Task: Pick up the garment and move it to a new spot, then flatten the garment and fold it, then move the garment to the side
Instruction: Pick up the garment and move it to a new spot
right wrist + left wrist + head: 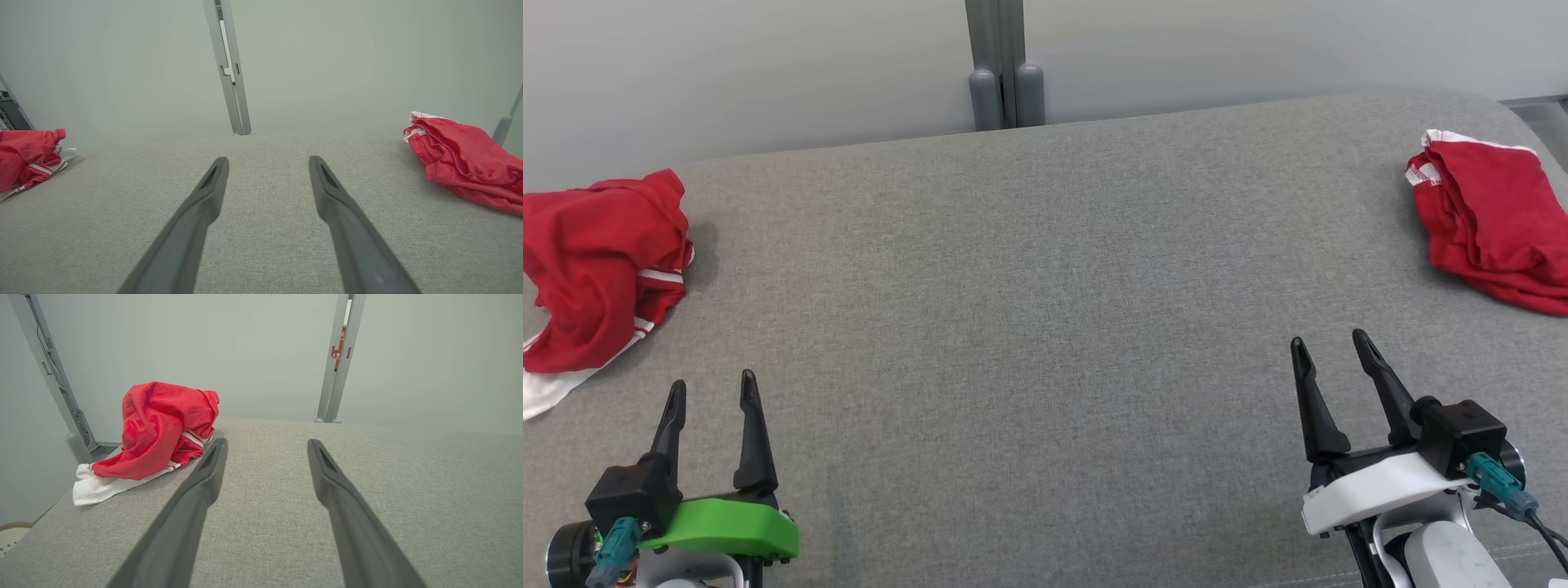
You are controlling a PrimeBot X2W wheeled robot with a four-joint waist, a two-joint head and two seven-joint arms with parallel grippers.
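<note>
A crumpled red garment of soft, finely knitted cloth is heaped ahead of the left gripper and to the outer left of it, well apart from the fingertips; white bands with thin red stripes are seen along its edge, and a flat white piece is spread out beneath it; in the left wrist view the crumpled red garment is seen ahead and left of the left gripper. The jaws of the left gripper are held wide apart and nothing is gripped; the right gripper is likewise spread wide and empty. A second red garment, flatter and layered, is laid ahead and to the outer right of the right gripper; small print on its white trim cannot be read. Both lie on a grey woven padded surface; a grey metal post stands beyond the jaws, and the characters on its red tag are too small to be read.
</note>
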